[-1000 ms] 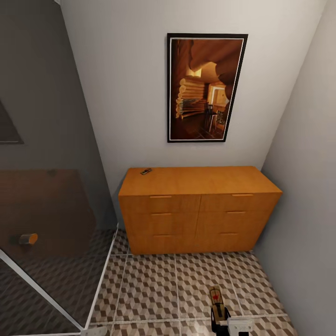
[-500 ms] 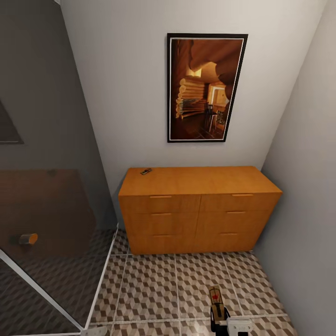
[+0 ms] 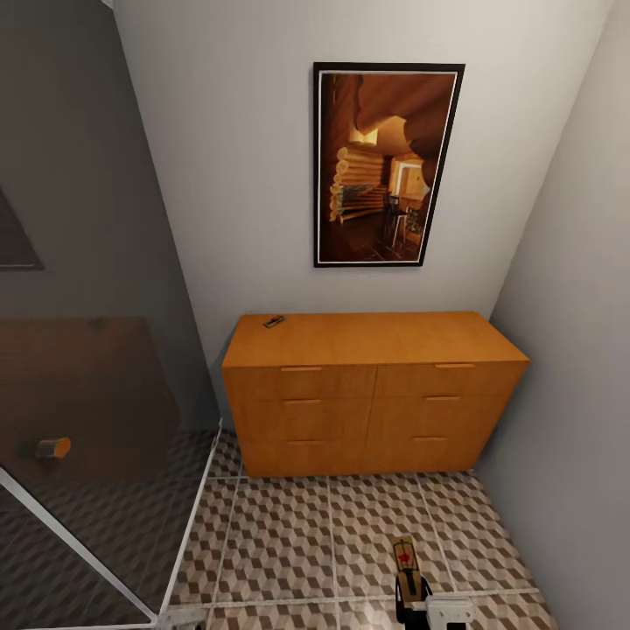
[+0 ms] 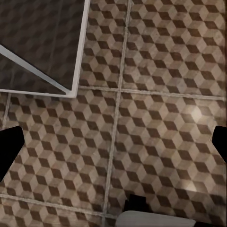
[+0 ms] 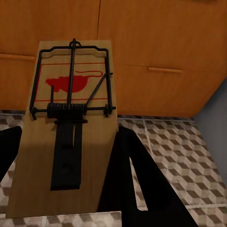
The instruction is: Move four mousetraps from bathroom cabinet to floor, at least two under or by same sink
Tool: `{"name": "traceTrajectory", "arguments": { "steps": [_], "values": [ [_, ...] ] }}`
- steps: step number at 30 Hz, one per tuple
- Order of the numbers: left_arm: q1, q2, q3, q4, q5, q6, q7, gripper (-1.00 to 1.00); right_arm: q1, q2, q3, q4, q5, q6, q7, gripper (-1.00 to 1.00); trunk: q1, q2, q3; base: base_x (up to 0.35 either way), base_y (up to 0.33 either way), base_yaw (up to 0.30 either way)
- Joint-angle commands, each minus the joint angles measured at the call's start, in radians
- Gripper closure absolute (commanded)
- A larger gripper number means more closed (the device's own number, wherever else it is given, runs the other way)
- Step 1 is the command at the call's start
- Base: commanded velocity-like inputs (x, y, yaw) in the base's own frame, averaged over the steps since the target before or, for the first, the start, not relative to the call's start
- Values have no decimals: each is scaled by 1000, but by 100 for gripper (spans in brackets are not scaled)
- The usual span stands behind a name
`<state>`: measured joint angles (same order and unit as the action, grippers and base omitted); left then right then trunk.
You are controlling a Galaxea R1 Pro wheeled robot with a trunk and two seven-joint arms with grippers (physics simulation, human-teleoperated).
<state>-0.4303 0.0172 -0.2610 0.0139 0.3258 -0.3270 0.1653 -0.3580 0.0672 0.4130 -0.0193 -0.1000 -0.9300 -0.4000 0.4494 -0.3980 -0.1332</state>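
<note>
My right gripper [image 3: 410, 584] is low at the front of the head view, shut on a mousetrap [image 3: 404, 555]. In the right wrist view this mousetrap [image 5: 71, 127] is a flat wooden board with dark wire and a red mouse print, pinched between the dark fingers [image 5: 137, 184] above the tiles. The orange-brown cabinet [image 3: 372, 389] stands against the back wall with all its drawers closed. A second mousetrap [image 3: 274, 322] lies on its top near the left back corner. My left gripper [image 4: 113, 146] hangs open over the cube-patterned bathroom floor [image 4: 156, 94], holding nothing.
A glass shower screen with a white frame [image 3: 188, 516] borders the floor on the left, with its corner [image 4: 75, 90] near my left gripper. A framed picture [image 3: 387, 164] hangs above the cabinet. The grey right wall [image 3: 569, 394] closes the space beside the cabinet.
</note>
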Motion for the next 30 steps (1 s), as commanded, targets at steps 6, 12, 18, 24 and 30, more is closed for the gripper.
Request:
{"name": "traceTrajectory", "arguments": {
  "steps": [6, 12, 18, 24, 30],
  "values": [
    [-2, 36, -8, -377, 6, 447, -1, -100, -1, -4, 9, 2, -12, 24, -1, 100, 1, -2, -2, 0, 0, 0],
    [-4, 45, -6, -702, 4, 778, -1, -100, -1, -6, 9, 1, -12, 50, 1, 100, 1, -2, -2, 0, 0, 0],
    [-39, 43, -5, -993, 3, 1084, 1, -100, -1, -6, 9, 1, -12, 55, 1, 100, 1, -2, -2, 0, 0, 0],
    [-158, 41, -4, -1124, 3, 1261, 2, -100, -1, -5, 9, 1, -12, 56, 1, 100, 1, -2, -2, 0, 0, 0],
    [-366, 38, 5, -1106, 4, 1323, 4, -100, -1, -4, 9, 1, -12, 57, 1, 100, 1, -2, -2, 0, 0, 0]
  ]
}}
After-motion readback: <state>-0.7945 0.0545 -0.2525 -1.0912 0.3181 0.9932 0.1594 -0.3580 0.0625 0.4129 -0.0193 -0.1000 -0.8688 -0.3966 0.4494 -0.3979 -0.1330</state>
